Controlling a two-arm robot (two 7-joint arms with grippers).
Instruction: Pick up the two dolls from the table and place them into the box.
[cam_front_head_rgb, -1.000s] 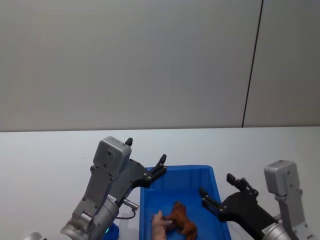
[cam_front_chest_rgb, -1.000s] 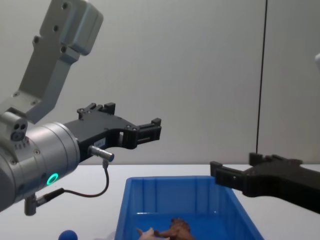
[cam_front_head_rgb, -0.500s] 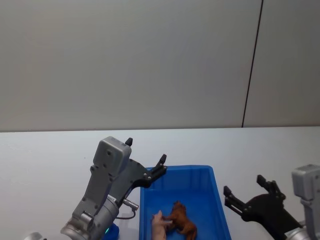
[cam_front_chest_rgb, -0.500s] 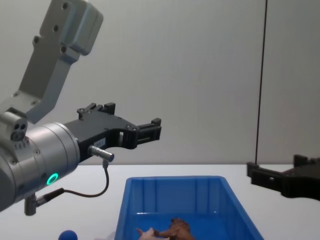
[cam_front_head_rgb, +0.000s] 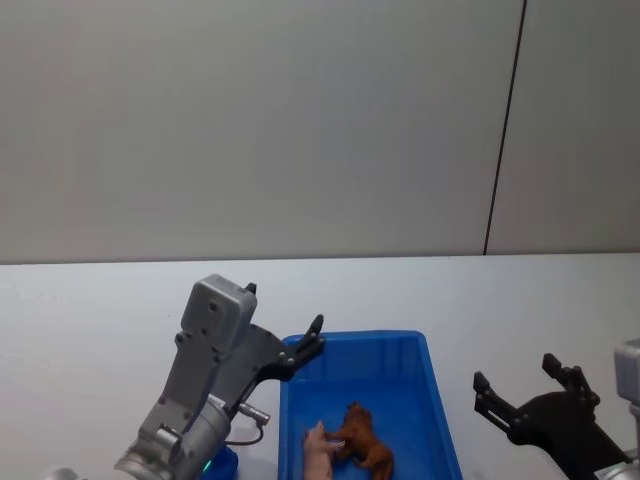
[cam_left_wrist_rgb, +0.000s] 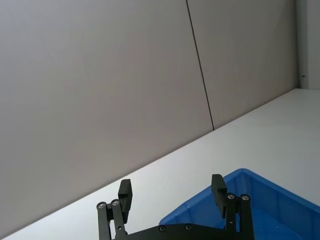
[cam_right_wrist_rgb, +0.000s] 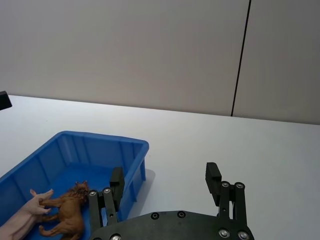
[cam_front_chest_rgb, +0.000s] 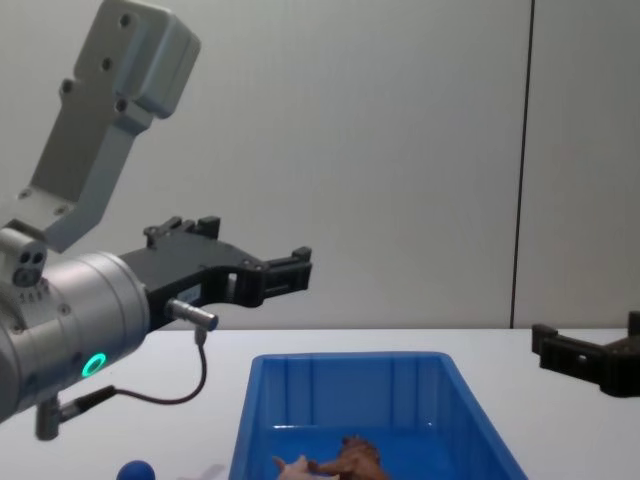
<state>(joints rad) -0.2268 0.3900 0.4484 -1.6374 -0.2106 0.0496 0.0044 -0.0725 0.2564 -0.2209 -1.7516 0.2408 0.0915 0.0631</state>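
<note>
Two dolls lie side by side on the floor of the blue box (cam_front_head_rgb: 352, 338): a shaggy reddish-brown doll (cam_front_head_rgb: 363, 440) and a pale pink doll (cam_front_head_rgb: 319, 452) touching it. The right wrist view shows the brown doll (cam_right_wrist_rgb: 69, 211) and the pink doll (cam_right_wrist_rgb: 26, 214) inside the box (cam_right_wrist_rgb: 102, 139). My left gripper (cam_front_head_rgb: 286, 310) hangs open and empty above the box's left rim. Over the white table (cam_front_head_rgb: 100, 320), right of the box, my right gripper (cam_front_head_rgb: 514, 373) is open and empty. A blue rounded toy (cam_front_chest_rgb: 135, 470) rests on the table left of the box (cam_front_chest_rgb: 345, 358).
A plain grey wall with one dark vertical seam (cam_front_head_rgb: 503, 130) stands behind the table. Bare white tabletop stretches to the right of the box (cam_right_wrist_rgb: 240, 150) and behind it. A thin cable (cam_front_chest_rgb: 160, 395) loops under my left wrist.
My right gripper has drawn back to the right, from over the box's right rim to above bare table. My left gripper has shifted slightly left. The dolls have not moved.
</note>
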